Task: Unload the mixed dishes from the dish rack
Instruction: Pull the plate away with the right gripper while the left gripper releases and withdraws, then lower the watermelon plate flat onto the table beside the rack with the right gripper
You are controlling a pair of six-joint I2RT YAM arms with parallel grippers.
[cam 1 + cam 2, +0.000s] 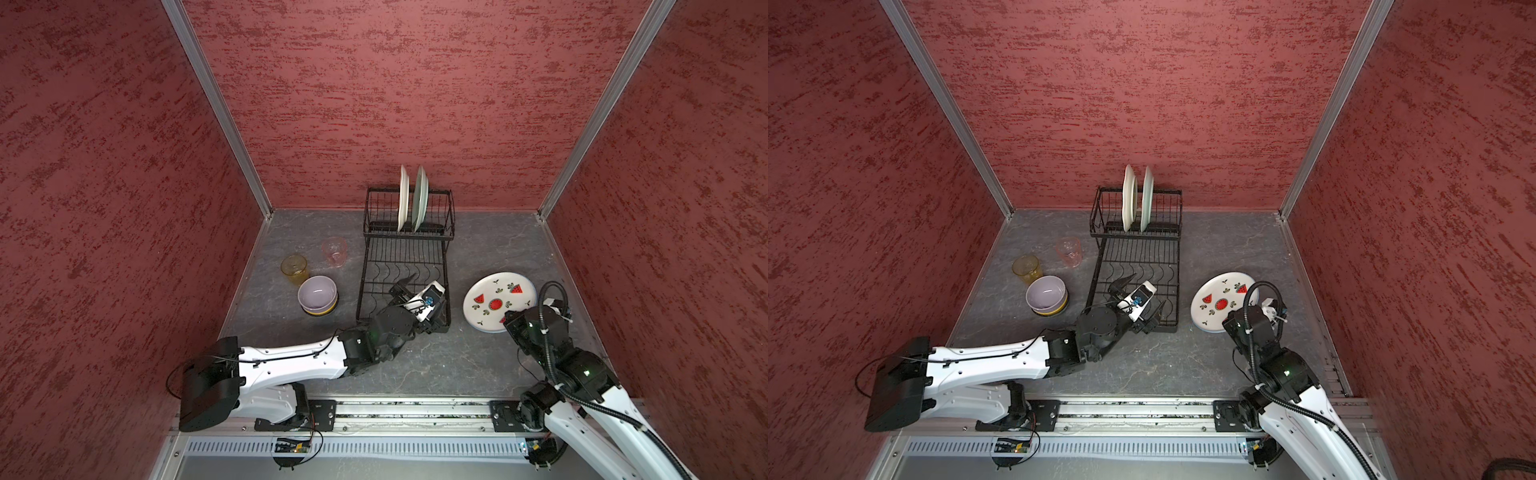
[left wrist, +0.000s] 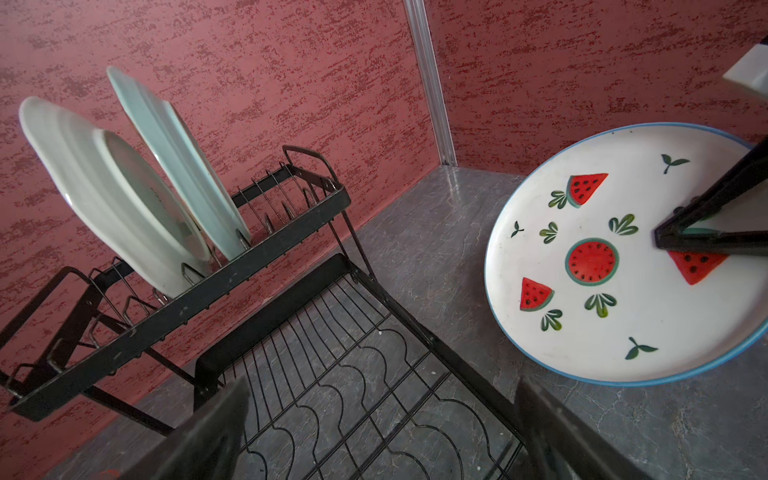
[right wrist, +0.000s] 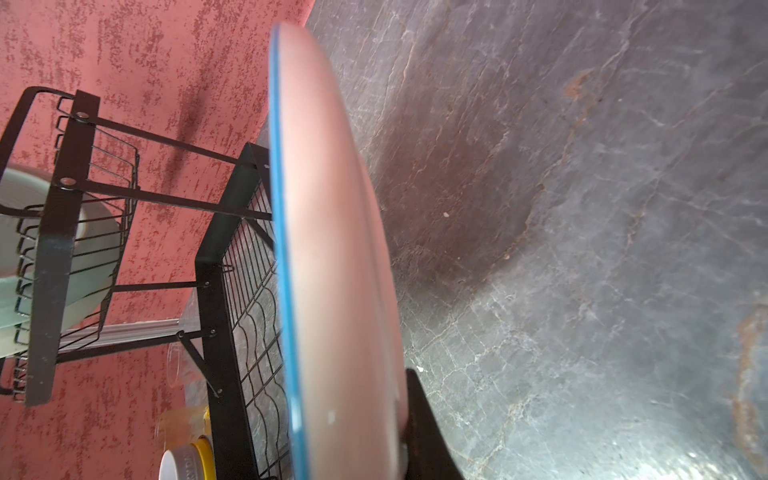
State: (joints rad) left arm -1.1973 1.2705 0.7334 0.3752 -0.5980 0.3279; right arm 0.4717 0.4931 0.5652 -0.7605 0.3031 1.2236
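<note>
Slippage is risked: the watermelon plate (image 1: 498,301), beside the dish rack (image 1: 409,249), is pinched at one rim by the right hand (image 2: 681,237). The left hand (image 1: 419,301) is spread open over the rack.

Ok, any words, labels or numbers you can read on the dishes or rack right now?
Nothing can be read clearly.
On the white plate in the rack: a faint mark, too blurred to read.
On the bowl stack: grey lettering on a pale band, too blurred to read.
On the watermelon plate: pictures only, no words.
</note>
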